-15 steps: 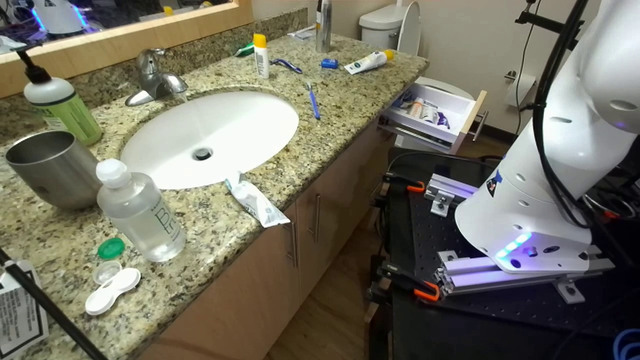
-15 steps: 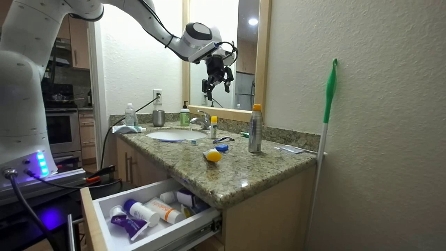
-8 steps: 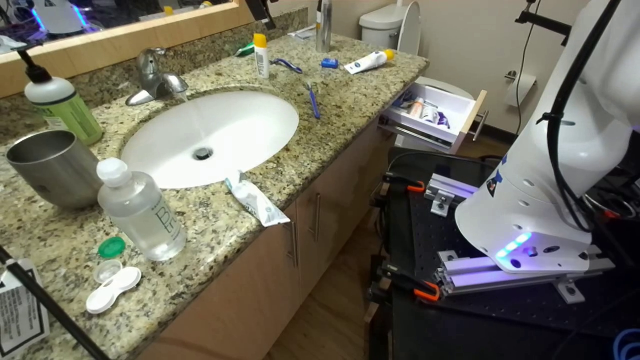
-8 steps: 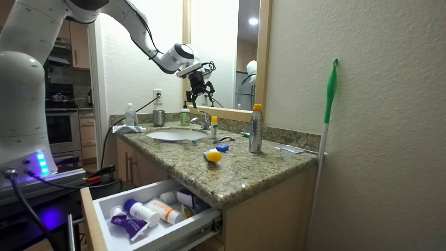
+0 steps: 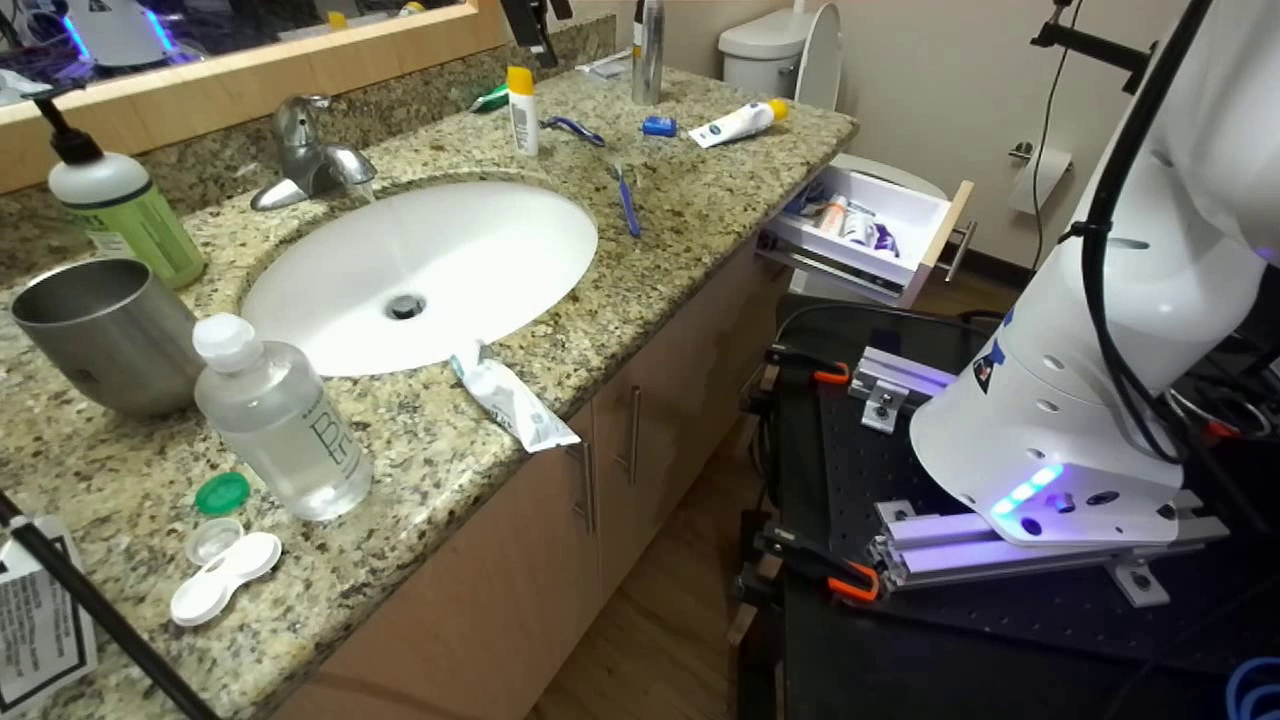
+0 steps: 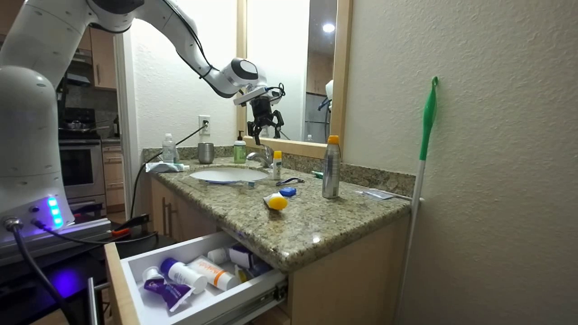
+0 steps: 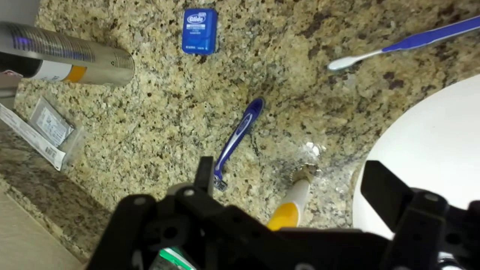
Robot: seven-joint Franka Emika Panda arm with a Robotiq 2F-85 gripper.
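The fingers (image 7: 386, 195) are spread wide apart, and nothing is held by them. Under the gap between them, a white bottle (image 7: 294, 204) with a yellow cap (image 7: 284, 217) can be seen; it is placed upright on the tabletop (image 7: 168, 123), near the sink (image 7: 435, 142), and it is not touched. By its look, the bottle is judged light and rather stiff, with smooth sides that may be slippery when wet. It is best taken around the body, below the cap, since by a push high up it could easily be tipped. Near it, a blue razor (image 7: 237, 135) is laid flat. Farther out, a floss box (image 7: 199, 31), a toothbrush (image 7: 412, 40) and a silver spray can (image 7: 90, 60) are found. In an exterior view, an opened drawer (image 6: 118, 280) is seen below the tabletop.
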